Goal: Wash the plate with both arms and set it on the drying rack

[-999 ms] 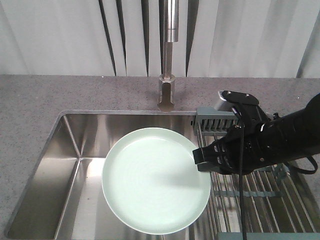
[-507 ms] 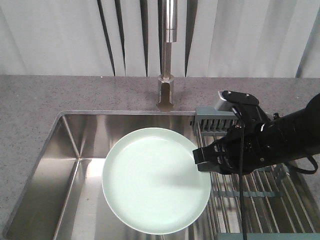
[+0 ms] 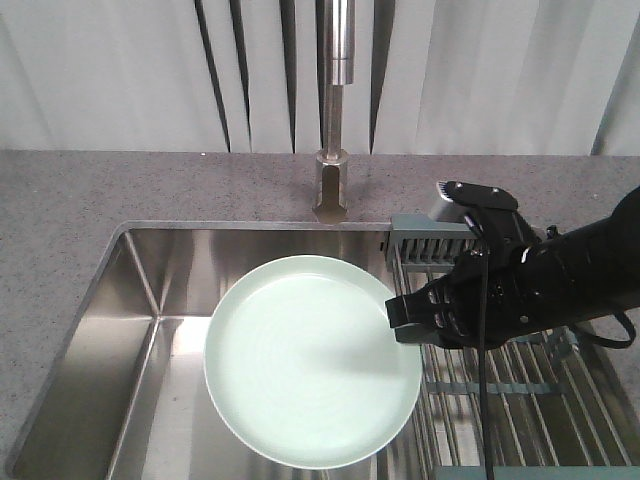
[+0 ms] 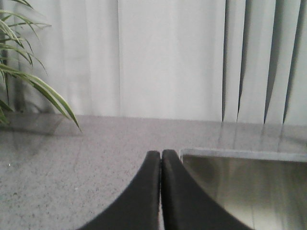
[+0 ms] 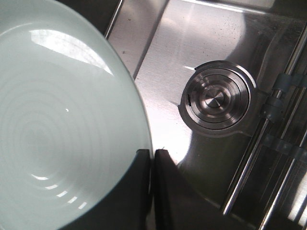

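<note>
The plate [image 3: 312, 362] is round, shallow and pale mint green, with a low raised rim, a glossy face that catches bright reflections, and faint concentric rings in its well. It sits over the basin of the steel sink [image 3: 150, 300], in front of the tap [image 3: 336, 110] and just left of the drying rack [image 3: 500, 380], whose steel rods and grey-teal end block lie across the sink's right side. The right tool [image 3: 395, 322] is clamped on the plate's right-hand rim, its two black fingers nearly together with the thin edge pinched between them; nothing else touches the plate. In the right wrist view the round steel drain [image 5: 215, 99] lies on the sink floor beyond the rim, apart from the plate. The left tool [image 4: 160, 154] has its fingers pressed together on nothing, above the grey speckled surface [image 4: 72, 167] beside the sink's corner. The plate faces upward, close to level; being round, it has no long axis.
</note>
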Available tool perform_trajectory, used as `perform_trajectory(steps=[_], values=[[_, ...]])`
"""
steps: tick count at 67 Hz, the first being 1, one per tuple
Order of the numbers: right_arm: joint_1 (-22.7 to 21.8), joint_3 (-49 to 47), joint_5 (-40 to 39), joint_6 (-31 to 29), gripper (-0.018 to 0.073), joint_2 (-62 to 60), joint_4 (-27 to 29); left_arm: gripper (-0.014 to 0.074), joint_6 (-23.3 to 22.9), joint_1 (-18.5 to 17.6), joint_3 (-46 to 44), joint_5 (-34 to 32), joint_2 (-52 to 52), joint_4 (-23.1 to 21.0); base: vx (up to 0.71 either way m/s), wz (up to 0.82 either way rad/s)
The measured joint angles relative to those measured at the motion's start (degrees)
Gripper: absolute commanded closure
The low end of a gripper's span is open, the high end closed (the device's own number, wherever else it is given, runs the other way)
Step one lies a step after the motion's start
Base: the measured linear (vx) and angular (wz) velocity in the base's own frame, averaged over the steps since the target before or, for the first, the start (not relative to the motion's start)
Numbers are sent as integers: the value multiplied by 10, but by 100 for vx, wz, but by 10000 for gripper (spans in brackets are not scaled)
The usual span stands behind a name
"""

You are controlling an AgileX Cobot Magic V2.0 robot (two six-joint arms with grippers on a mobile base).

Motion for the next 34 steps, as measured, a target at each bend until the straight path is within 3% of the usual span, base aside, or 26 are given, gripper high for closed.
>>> perform_trajectory(steps=[17,34], values=[[0,0,0,0,561,0,0,603,0,0,-158,53,19,0,0,0],[0,0,0,0,561,0,0,603,1,0,-330,221,148,0,0,0]])
